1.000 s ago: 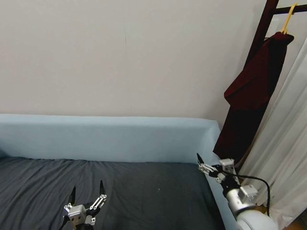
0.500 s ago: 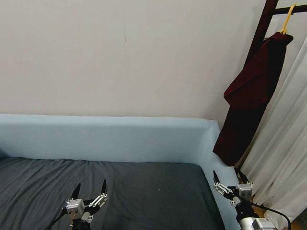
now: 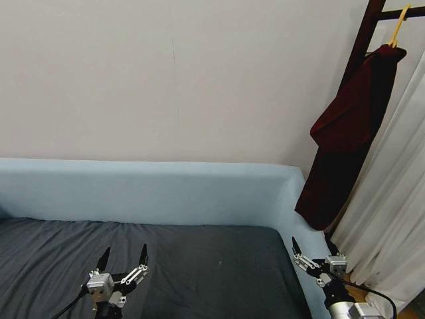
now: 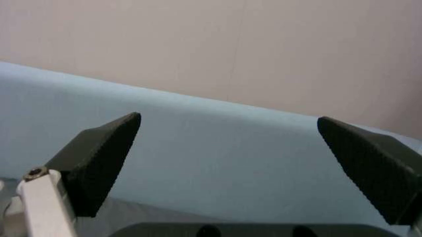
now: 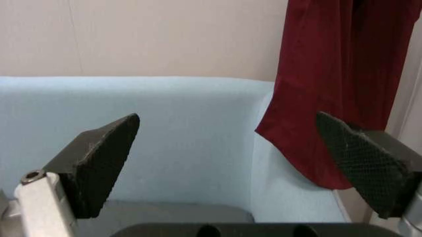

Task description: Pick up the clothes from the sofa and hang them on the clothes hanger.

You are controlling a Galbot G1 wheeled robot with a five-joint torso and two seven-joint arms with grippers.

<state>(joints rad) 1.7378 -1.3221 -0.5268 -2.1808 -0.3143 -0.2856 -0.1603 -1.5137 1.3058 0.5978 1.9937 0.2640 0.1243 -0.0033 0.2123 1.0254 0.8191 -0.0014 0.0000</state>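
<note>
Garment hanging on the rack, both grippers sitting low and empty.
Dark red garment (image 3: 345,133) is hanging at 2 o'clock from the yellow hanger (image 3: 400,23) on the dark rack (image 3: 362,40), with its hem dropping beside the sofa arm (image 3: 297,199). Risk, my read: it's looking bunched to one side of the hanger, so any snag on the hem from the right gripper (image 3: 312,247), which is sitting just below it at 5 o'clock with fingers spread, could be pulling it off. Left gripper (image 3: 125,256) is hovering over the grey seat (image 3: 212,266) at 7 o'clock, fingers also spread, pinching nothing. Versus a second back: the right gripper is sitting lower and squared up, the left is tilting slightly, and the garment isn't moving.
</note>
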